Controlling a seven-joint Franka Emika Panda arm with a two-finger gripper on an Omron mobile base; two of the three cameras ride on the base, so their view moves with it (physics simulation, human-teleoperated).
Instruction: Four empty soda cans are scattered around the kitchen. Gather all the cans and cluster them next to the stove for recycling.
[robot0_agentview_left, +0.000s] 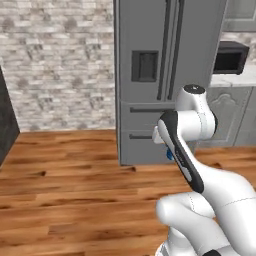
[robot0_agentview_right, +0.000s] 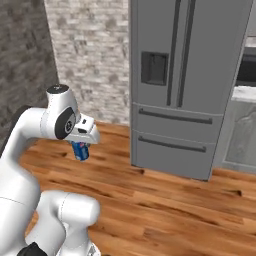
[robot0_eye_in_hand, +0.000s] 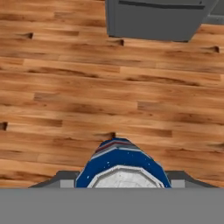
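A blue soda can (robot0_agentview_right: 80, 151) with a silvery top hangs in the air over the wooden floor, held below the hand of my arm. My gripper (robot0_agentview_right: 80, 146) is shut on it. In the hand view the can (robot0_eye_in_hand: 122, 162) sits between the two fingertips (robot0_eye_in_hand: 60, 178), its top facing the camera. From the left base view a sliver of the blue can (robot0_agentview_left: 170, 155) peeks out beside the forearm. The stove is out of view.
A tall grey fridge (robot0_agentview_left: 165, 75) stands ahead against a pale brick wall (robot0_agentview_left: 60, 60). To its right, a dark microwave (robot0_agentview_left: 231, 57) rests on a counter over grey cabinets (robot0_agentview_left: 230, 117). A dark panel (robot0_agentview_left: 6, 120) borders the left. Wooden floor (robot0_eye_in_hand: 65, 87) lies open below.
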